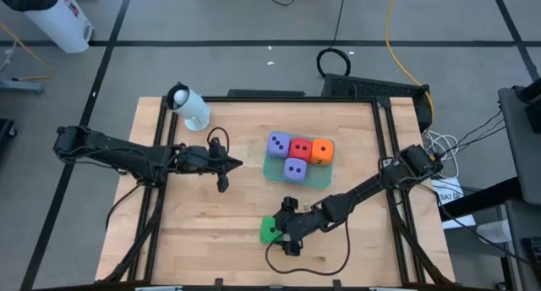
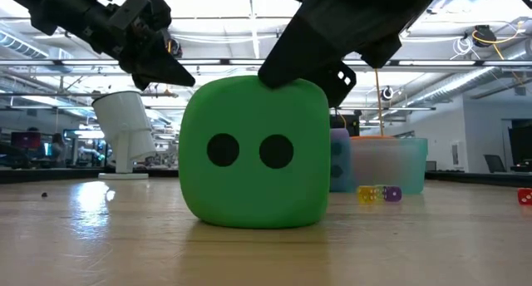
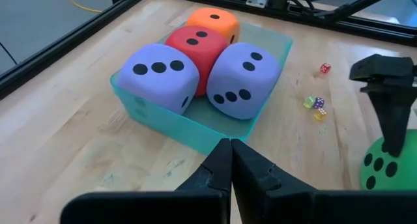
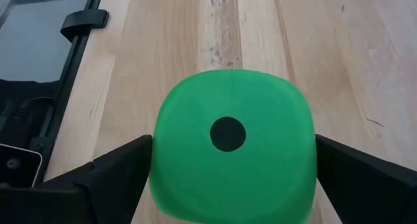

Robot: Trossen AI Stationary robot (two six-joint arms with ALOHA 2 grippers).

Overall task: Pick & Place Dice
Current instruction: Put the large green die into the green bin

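Nearest the front edge of the pale wooden tabletop (image 1: 211, 206), the green foam die with dark pips (image 1: 270, 230) sits flat on the wood. The right claw (image 4: 231, 165) is lowered over it with its dark fingers (image 4: 111, 175) spread wide, one on each side of the die; whether they press the foam cannot be told. Farther in, near the table's middle, the left claw (image 1: 230, 163) hovers with its fingers pressed together, holding nothing, pointed toward the flat translucent teal tray (image 1: 275, 174). In that tray lie two purple foam dice (image 1: 279, 143), a red foam die (image 1: 300, 149) and an orange foam die (image 1: 322, 150), packed touching one another. Between tray and green die lie a few tiny coloured dice (image 3: 315, 105).
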